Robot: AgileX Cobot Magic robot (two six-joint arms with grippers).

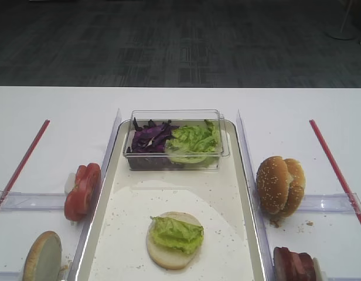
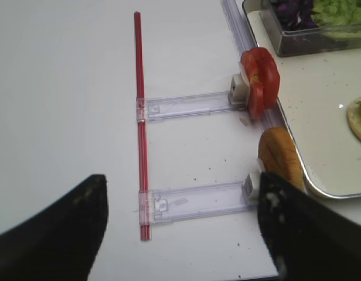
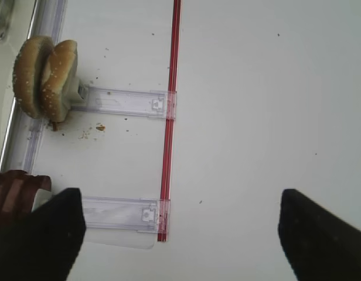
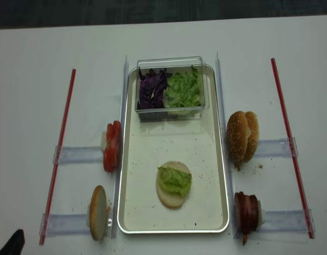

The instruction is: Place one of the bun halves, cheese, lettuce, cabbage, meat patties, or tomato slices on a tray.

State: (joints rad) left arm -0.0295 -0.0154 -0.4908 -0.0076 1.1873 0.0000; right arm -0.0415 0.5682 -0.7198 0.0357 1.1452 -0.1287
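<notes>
On the tray (image 1: 221, 193) lies a bun half (image 1: 169, 256), cut face up, with a lettuce (image 1: 176, 233) leaf on it. Purple cabbage (image 1: 149, 138) and more lettuce fill a clear tub (image 1: 176, 115) at the tray's far end. Tomato slices (image 1: 82, 190) and a bun half (image 1: 42, 256) stand left of the tray. Two bun halves (image 1: 280, 184) and meat patties (image 1: 293, 264) stand right of it. Cheese is out of view. My left gripper (image 2: 180, 193) hangs open over the table beside the left bun half (image 2: 280, 158). My right gripper (image 3: 180, 199) hangs open and empty right of the patties (image 3: 13, 187).
Clear plastic rails (image 1: 34, 201) hold the food on both sides, ending at red strips (image 1: 22, 161) near the table's left and right sides (image 1: 336, 167). Crumbs lie on the tray floor and around the right buns. White table stretches beyond both strips.
</notes>
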